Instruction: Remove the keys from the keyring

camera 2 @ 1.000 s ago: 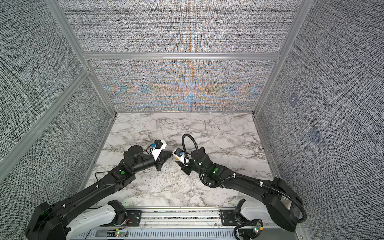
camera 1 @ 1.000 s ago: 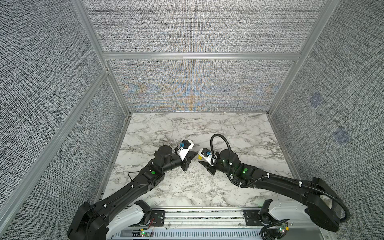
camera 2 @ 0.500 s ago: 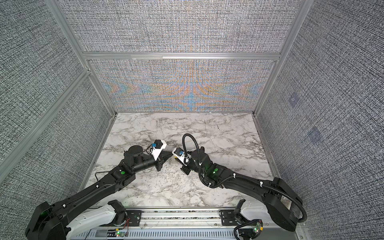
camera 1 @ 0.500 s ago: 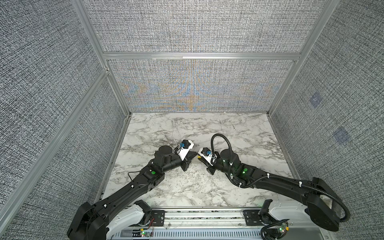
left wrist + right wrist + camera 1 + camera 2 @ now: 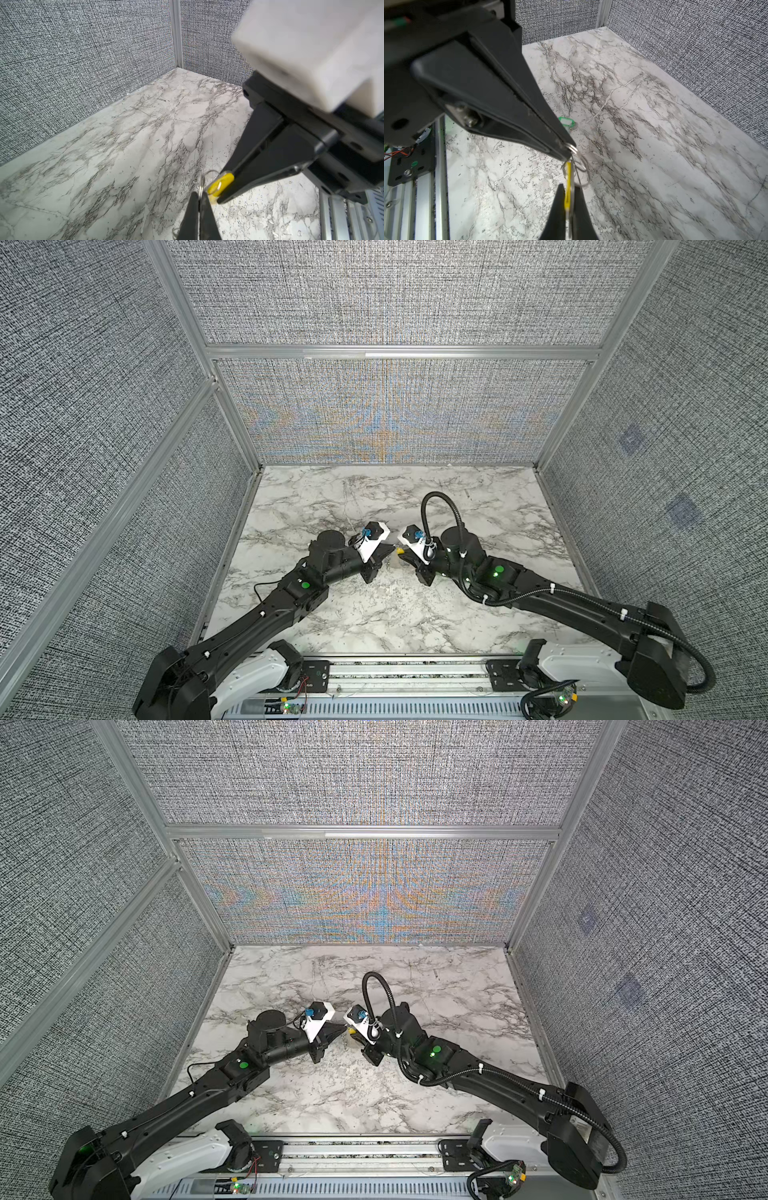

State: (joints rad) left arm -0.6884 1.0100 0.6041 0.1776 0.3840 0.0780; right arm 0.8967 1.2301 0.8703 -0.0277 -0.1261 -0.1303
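1. Records an enclosure of grey woven wall panels [image 5: 395,302] in aluminium frames, closing three sides.
2. Finds a white marble-patterned bench [image 5: 374,614], flat and smooth, with both arms reaching in from the near rail and meeting over its middle in both top views.
3. Notes the left gripper [image 5: 569,150] with fingers pressed together at the very tips on the thin wire of the keyring [image 5: 583,166].
4. Notes the right gripper [image 5: 219,187] with fingers clamped flat on the tag of the yellow-tagged key [image 5: 568,182], tip to tip with the left gripper and just beside it.
5. Places the keyring between the two sets of fingertips, by appearance held off the bench. Sees thin wire loops, more than one; cannot tell the exact count.
6. Places the yellow-tagged key with its long axis in line with the right fingers, eye end toward the left fingers and threaded on the wire. Sees the tag only, edge-on from the right wrist camera; no key blade made out.
7. Judges the coming move to turn on that line-up: a straight pull along the tag's axis likely only strains the wire, so calls for working the eye round the loop to its split while the left fingers hold firm. Flags slip of the thin wire from the left fingertips as the risk.
8. Finds the green-tagged key [image 5: 566,121] lying flat on the bench, apart from both grippers and the keyring; judged already off. Not made out in a top view.
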